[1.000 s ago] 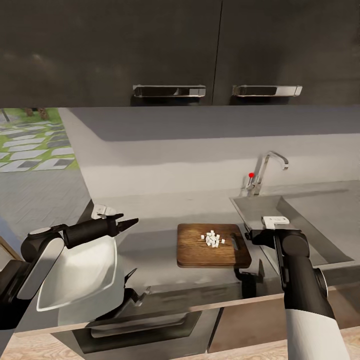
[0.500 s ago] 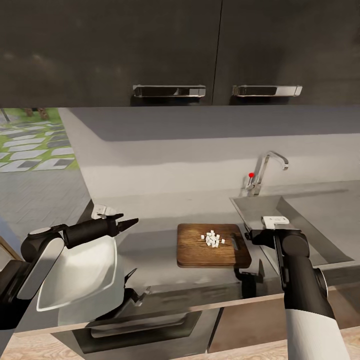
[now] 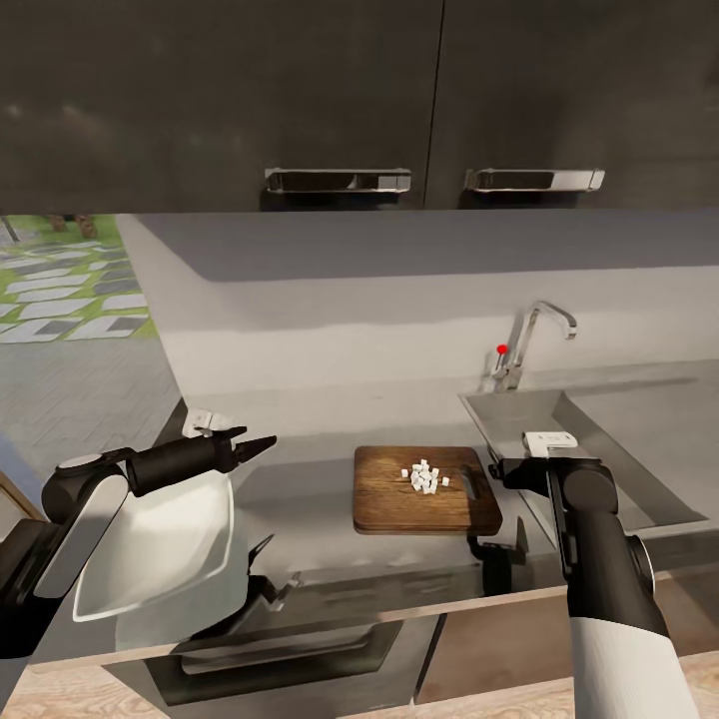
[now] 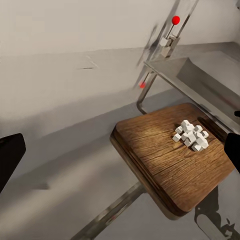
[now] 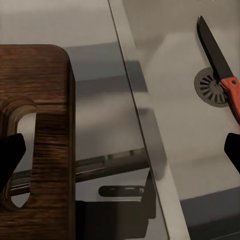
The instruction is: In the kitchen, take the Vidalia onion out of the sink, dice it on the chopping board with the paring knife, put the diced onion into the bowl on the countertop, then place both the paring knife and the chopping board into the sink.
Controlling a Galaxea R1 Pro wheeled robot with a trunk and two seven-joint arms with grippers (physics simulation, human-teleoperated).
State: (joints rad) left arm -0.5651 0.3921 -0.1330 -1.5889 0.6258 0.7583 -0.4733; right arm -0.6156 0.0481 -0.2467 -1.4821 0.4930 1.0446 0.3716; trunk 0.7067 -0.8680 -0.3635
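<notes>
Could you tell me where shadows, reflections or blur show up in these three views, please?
Head view: a broad soft shadow falls across the countertop left of the chopping board. Left wrist view: the tap is smeared, and its red dot reflects faintly below; the diced onion stays crisp. Right wrist view: the paring knife lies sharp in the unevenly lit sink.

light: soft, coming from above | shadows: upper cabinets [image 3: 300, 90] casting a broad band on the wall; chopping board [image 3: 424, 491] shading the tabletop [image 3: 300, 479] | glare: sink [image 5: 175, 65] steel showing mild sheen | focus: rendering slightly soft, no edge distortion
</notes>
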